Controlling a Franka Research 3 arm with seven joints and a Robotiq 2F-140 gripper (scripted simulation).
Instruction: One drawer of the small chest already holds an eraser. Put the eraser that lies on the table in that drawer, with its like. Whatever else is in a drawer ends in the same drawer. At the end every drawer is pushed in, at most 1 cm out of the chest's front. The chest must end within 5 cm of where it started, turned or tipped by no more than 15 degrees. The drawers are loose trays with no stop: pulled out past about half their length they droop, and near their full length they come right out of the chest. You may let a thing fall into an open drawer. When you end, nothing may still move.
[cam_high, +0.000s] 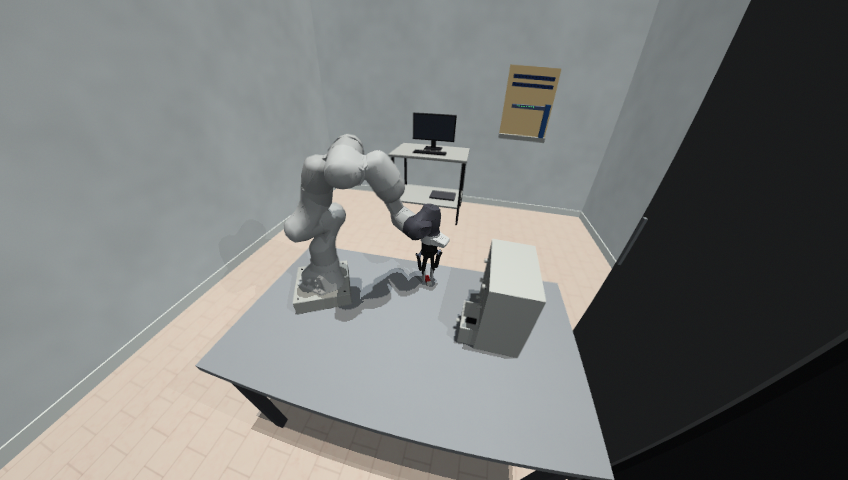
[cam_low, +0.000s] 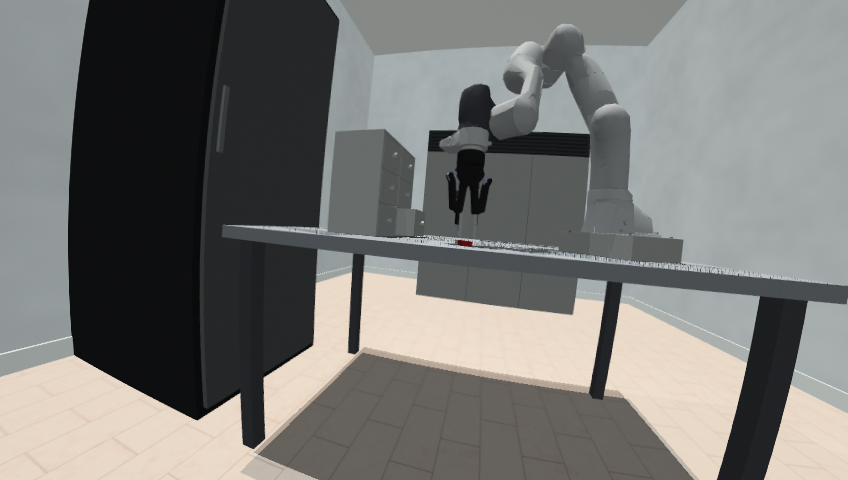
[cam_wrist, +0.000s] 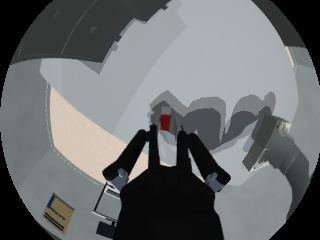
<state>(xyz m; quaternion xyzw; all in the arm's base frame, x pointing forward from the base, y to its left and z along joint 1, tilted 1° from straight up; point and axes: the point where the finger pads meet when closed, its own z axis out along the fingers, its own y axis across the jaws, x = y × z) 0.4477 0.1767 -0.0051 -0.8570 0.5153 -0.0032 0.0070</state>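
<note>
- My pincer (cam_low: 468, 221) hangs point-down above the tabletop (cam_high: 380, 368). Its fingers are drawn in to a narrow gap and pinch nothing.
- The red eraser (cam_low: 464, 242) lies flat on the tabletop, directly under my fingertips and apart from them. In the wrist view it shows as a small red block (cam_wrist: 164, 120) just beyond the gap between the fingers.
- In the top view the eraser (cam_high: 427, 278) lies between my base plate (cam_high: 304, 306) and the chest of drawers (cam_high: 512, 297), well apart from both.
- Writing: the wall poster (cam_high: 529, 102) carries dark blue bars on a tan ground, but no lettering is legible. No brand or label shows on the chest or on my arm.
- Materials and shapes: the chest is a plain pale grey box with small round knobs (cam_low: 393, 155) on its drawer fronts. The tabletop is a smooth grey slab on dark legs (cam_low: 251, 339).
- The lowest drawer (cam_high: 468, 321) stands pulled out of the chest front, and a dark item shows inside it, too small to name.
- Room to move: a wide strip of tabletop shows between the eraser and the open drawer. The chest sits near the tabletop's edge on the side of the tall black cabinet (cam_low: 178, 196).
- Background: a monitor (cam_high: 434, 127) and keyboard sit on a small two-tier stand (cam_high: 461, 178) by the far wall.
</note>
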